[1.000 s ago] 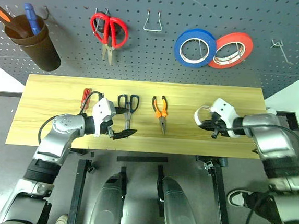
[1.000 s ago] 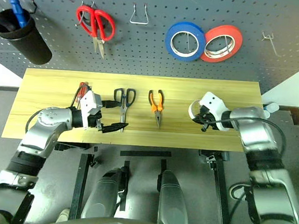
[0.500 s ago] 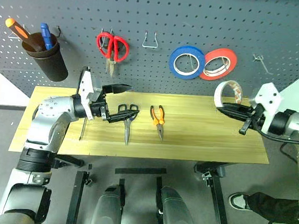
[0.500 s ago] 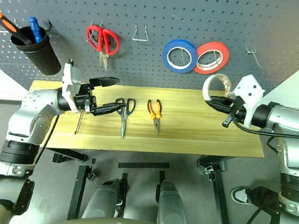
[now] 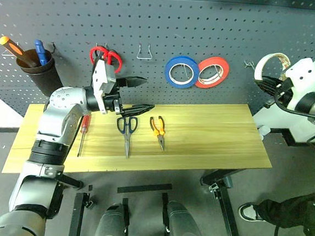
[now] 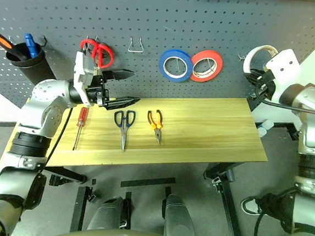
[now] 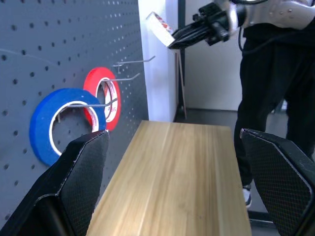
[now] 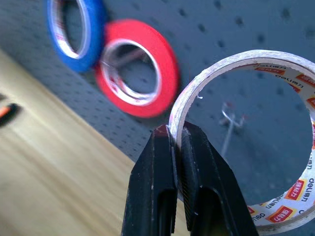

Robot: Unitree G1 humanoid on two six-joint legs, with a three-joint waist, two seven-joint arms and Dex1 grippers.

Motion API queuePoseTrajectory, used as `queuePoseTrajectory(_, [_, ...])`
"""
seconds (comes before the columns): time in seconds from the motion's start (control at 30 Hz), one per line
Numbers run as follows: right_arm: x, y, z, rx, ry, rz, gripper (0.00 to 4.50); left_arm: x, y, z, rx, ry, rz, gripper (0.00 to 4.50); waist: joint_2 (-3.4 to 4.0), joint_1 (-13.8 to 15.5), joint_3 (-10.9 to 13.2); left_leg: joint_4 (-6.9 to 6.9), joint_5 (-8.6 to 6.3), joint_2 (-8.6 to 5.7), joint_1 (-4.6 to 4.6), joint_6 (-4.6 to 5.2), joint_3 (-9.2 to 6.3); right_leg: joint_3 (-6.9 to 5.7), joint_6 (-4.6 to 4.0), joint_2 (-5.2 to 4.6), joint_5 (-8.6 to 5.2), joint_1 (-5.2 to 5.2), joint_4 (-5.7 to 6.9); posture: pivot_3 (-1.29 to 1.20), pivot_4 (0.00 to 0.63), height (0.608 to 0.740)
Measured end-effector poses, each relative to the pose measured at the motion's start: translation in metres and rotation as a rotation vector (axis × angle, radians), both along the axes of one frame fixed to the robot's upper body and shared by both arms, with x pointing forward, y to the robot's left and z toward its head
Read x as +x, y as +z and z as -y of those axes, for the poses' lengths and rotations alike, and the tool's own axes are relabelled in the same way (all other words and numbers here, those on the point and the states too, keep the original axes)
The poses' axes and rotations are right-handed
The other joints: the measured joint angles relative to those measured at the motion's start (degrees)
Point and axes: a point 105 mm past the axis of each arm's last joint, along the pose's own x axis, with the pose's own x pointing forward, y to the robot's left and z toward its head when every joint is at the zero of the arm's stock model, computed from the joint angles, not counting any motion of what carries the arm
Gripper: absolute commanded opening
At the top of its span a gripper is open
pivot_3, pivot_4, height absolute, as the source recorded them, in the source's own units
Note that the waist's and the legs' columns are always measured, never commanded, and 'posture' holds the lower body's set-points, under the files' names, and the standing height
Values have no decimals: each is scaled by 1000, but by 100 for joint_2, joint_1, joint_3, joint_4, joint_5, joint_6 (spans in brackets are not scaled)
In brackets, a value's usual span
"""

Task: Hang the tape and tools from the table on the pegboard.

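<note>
Left eye view: table (image 5: 211,139) fronts pegboard (image 5: 171,20).

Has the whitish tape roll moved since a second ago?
Yes. The whitish tape roll, pinched in the right gripper, has risen off the table and now sits up by the pegboard, near the wire hook right of the red tape.

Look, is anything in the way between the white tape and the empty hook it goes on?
Nothing visible is. The right gripper is shut on the tape, holding it up in front of the pegboard. The bare hook shows straight through the ring. The red tape hangs off to one side.
</note>
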Motion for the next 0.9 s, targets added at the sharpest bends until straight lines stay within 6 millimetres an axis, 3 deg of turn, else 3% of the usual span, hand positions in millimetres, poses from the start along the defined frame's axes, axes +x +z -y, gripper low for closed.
queuePoseTrajectory(0.1, [16, -14, 7, 24, -40, -22, 19, 2, 0, 2, 5, 14, 3, 4500, 7, -106, -4, -1, 0, 1, 1, 0, -3, 0, 0, -2, 0, 0, 7, -82, 85, 740])
queuePoseTrajectory(0.23, [33, -19, 8, 65, -61, -22, 19, 3, 1, 4, -9, 29, 5, 4500, 16, -169, -10, -2, 1, 2, 8, 0, -9, 6, 0, -3, 0, 0, 12, -63, 86, 740])
queuePoseTrajectory(0.73, [67, -30, -37, 106, -33, -34, 19, 8, -5, 1, -18, 114, -18, 4500, 22, -258, -15, 3, 13, 0, 25, -2, -11, 14, 0, -11, 0, 0, 59, -24, 99, 740])
queuePoseTrajectory(0.9, [70, -26, -42, 107, -37, -21, 1543, 6, -2, 7, -52, 97, -16, 4500, 23, -266, -16, 4, 13, -1, 27, -2, -10, 14, 0, -12, 0, 0, 61, -28, 97, 740])
